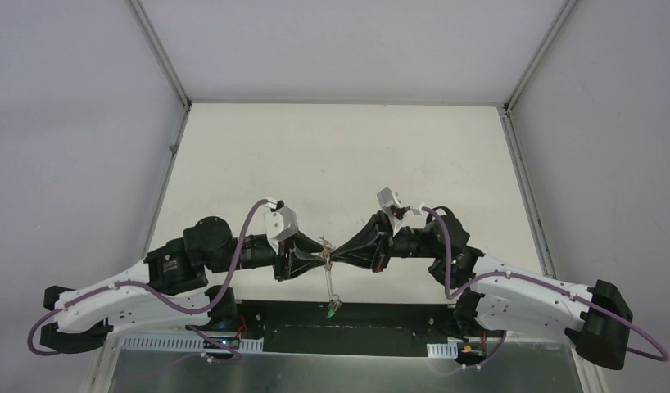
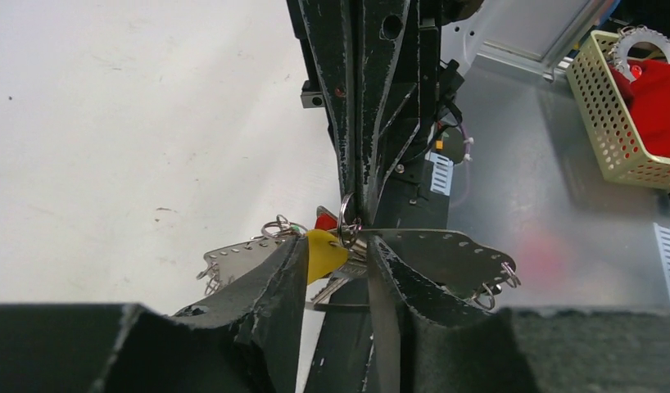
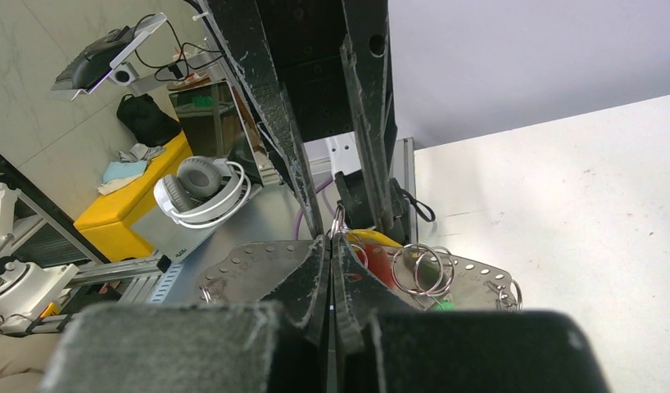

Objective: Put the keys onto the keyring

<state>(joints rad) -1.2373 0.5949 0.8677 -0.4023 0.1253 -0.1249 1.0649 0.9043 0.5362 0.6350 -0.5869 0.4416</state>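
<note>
Top external: left gripper [image 1: 314, 255] and right gripper [image 1: 342, 254] meet tip to tip above the tabletop [image 1: 332, 164], mid near edge, with a green-tagged key [image 1: 332, 311] dangling below. Only the wrist views resolve the rest.

- **Left wrist:** left jaws are still closing at the yellow-headed key [image 2: 322, 252].
- **Right wrist:** right jaws are nearly together, apparently pinching a small split ring [image 3: 338, 221].

The keyring [image 2: 446, 250] spans both grippers. I judge it light, stiff and slippery, so grip the band's flat faces.

The keyring [image 2: 446, 250], a flat grey band with holes, hangs in the air. A yellow key [image 2: 322, 254] and a red key [image 2: 324, 221] sit at its middle, and a green key [image 1: 332, 310] dangles toward 6 o'clock.
</note>
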